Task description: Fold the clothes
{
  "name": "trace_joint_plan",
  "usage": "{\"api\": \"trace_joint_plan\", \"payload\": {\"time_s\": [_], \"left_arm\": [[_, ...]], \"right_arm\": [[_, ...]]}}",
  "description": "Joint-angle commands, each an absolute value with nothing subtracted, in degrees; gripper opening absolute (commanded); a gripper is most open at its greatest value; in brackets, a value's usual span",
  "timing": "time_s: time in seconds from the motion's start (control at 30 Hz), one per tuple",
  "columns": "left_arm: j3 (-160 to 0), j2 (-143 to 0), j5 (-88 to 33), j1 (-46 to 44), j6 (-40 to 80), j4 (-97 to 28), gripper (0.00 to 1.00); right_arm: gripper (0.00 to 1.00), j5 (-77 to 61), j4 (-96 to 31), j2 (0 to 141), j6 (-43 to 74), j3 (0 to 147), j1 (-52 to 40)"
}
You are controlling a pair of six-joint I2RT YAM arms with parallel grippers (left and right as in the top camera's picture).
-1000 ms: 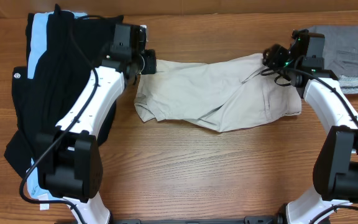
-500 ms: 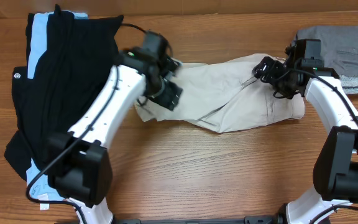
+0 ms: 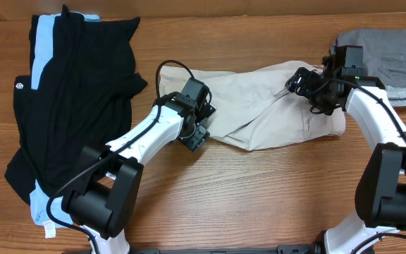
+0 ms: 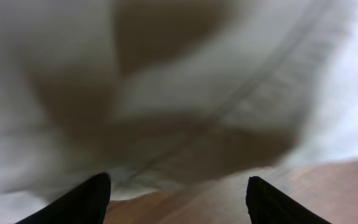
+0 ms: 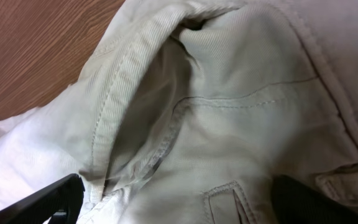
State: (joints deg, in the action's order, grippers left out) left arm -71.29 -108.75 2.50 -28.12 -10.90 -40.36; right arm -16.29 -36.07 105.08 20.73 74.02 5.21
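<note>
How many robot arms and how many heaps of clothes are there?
Robot arms: 2, the left arm and the right arm.
Heaps of clothes: 3, the black and blue heap, the beige garment and the grey stack.
Total: 5

The brown wooden table (image 3: 259,190) held 1 crumpled beige cotton garment (image 3: 259,106), 1 heap of black fabric (image 3: 76,92), 1 light-blue cloth (image 3: 42,49) and 1 folded grey knit stack (image 3: 393,56). There were 2 white-and-black robot arms: 1 left arm (image 3: 146,134) and 1 right arm (image 3: 379,116).

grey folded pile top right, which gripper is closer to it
Right. The right gripper is over the beige garment, just left of the grey pile; the left gripper is at the garment's far end.
</note>
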Motion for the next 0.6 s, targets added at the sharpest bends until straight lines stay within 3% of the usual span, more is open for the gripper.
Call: {"api": "trace_joint_plan", "payload": {"time_s": [0.0, 0.1, 0.3, 0.57], "left_arm": [[-71.2, -107.98, 10.52, -28.16, -7.55, -38.68, 0.63], [-72.4, -107.98, 12.51, -28.16, -5.08, -38.48, 0.38], [-73.23, -107.98, 12.08, -28.21, -5.04, -37.8, 0.06], [-80.14, -107.39, 12.19, -27.29, -2.22, -42.92, 0.04]], "right_arm": [[1.0, -16.56, -36.1, 104.38, 20.08, 75.55, 5.5], [1.0, -16.38, -36.12, 104.38, 20.08, 75.55, 5.5], [1.0, -16.38, -36.14, 104.38, 20.1, 75.55, 5.5], [1.0, -16.38, -36.77, 104.38, 20.08, 75.55, 5.5]]}}
